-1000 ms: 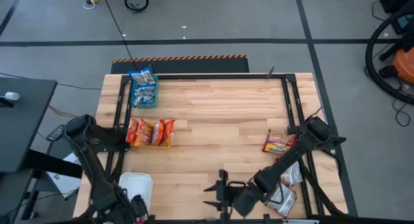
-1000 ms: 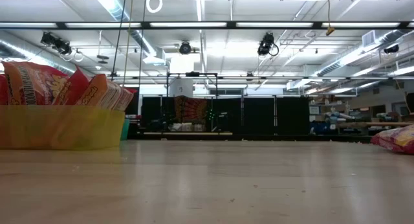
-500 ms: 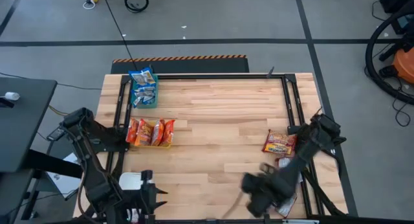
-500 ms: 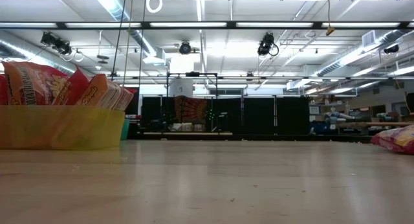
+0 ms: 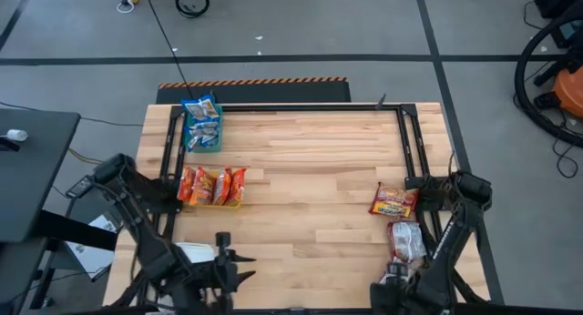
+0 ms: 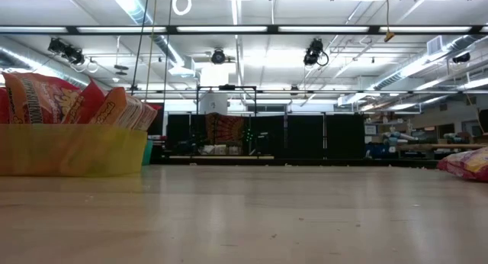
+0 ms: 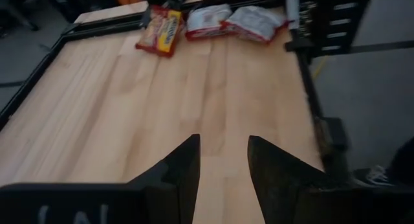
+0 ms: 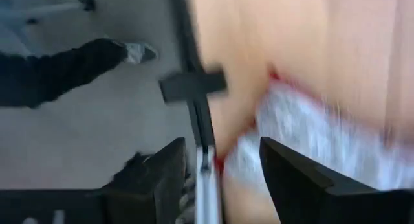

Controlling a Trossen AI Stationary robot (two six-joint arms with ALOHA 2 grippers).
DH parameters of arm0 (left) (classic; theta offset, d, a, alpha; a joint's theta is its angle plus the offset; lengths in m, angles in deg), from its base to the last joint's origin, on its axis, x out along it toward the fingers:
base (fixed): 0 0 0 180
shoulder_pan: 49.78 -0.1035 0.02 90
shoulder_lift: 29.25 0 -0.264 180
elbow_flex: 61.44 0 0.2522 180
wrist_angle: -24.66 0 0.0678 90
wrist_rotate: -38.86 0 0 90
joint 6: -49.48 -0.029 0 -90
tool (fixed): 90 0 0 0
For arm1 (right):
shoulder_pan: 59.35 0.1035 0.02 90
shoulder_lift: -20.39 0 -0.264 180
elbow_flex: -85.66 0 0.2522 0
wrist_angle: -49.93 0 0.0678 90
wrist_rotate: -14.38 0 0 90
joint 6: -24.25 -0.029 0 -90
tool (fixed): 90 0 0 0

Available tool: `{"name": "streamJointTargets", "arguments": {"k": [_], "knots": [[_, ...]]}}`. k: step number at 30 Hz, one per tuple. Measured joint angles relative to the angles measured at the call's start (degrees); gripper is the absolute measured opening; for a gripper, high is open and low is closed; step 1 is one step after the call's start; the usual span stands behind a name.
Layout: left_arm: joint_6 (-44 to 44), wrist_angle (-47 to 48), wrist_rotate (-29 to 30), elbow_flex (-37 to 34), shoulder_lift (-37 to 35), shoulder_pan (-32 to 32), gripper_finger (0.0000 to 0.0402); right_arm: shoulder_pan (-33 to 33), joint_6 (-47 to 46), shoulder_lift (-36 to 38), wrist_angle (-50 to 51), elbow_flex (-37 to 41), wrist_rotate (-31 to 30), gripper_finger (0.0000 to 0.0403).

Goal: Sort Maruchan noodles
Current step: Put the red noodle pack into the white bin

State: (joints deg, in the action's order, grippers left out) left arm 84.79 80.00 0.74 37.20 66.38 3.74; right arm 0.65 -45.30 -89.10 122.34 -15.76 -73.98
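Wooden table point(image 5: 310, 169) | yellow bin point(image 5: 211, 202) holds orange packets point(image 5: 211, 184) | left jaws point(image 7: 223, 162) apart, empty | right jaws point(image 8: 222, 162) seemingly apart

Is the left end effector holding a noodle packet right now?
No. In the left wrist view the left end effector has only bare table between its open fingers, and the noodle packets lie far off.

right claw point(image 8: 223, 162) view motion-blurred, silver-white packet point(image 8: 310, 136) print unreadable; white bin point(image 5: 187, 253) mostly hidden under left arm.

Little legible text anywhere.
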Motion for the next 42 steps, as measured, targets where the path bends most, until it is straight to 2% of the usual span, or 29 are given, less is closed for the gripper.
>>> {"name": "streamJointTargets", "arguments": {"k": [3, 7, 13, 16, 19, 22, 26, 33, 37, 39, 42], "knots": [[0.75, -0.74, -0.37, 0.0, 1.66, -2.15, 0.0135, 0.97, 14.19, -2.15, -0.78, -1.48, -2.93, 0.0201], [1.52, -3.33, -3.66, 0.02, 3.58, -4.47, 0.0135, 2.07, 26.77, -5.79, 0.46, -2.05, -2.85, 0.02], [1.5, -6.23, -6.71, 0.02, 5.13, -5.9, 0.0135, 2.27, 39.21, -9.49, 5.54, -2.05, -1.01, 0.0201], [1.0, -6.55, -6.69, 0.02, 5.28, -6.11, 0.0135, 2.53, 45.74, -10.4, 7.88, -2.05, -0.67, 0.0199], [-4.15, -10.09, -4.55, 0.02, 5.48, -5.4, 0.0135, 2.67, 50.17, -11.39, 8.87, -2.05, -0.26, 0.0196], [-8.99, -13.93, -0.35, 0.02, 5.74, -4.25, 0.0135, 2.68, 52.79, -12.5, 8.52, -1.93, -0.97, 0.0185], [-9.44, -15.2, 2.66, 0.02, 5.78, -3.88, 0.0135, 2.59, 54.35, -13.22, 7.92, -1.45, -3.02, 0.0147], [-8.51, -15.15, 3.63, 0.02, 5.78, -3.56, 0.0135, 0.59, 54.1, -12.22, 7.8, -1.31, -7.77, 0.0018], [-7.49, -15.82, -1.77, 0.04, 6.44, -4.67, 0.0135, -1.29, 52.72, -8.57, 7.03, -1.26, -17.67, 0.0011], [-9.15, -16.86, -1.99, 0.04, 7.86, -5.17, 0.0135, -2.69, 52.77, -5.96, 5.73, -1.26, -23.16, 0.0007], [-12.81, -21.42, -2.24, 0.04, 10.9, -6.54, 0.0135, -5.55, 52.66, -1.85, 2.36, -1.05, -28.27, 0.0006]]}}
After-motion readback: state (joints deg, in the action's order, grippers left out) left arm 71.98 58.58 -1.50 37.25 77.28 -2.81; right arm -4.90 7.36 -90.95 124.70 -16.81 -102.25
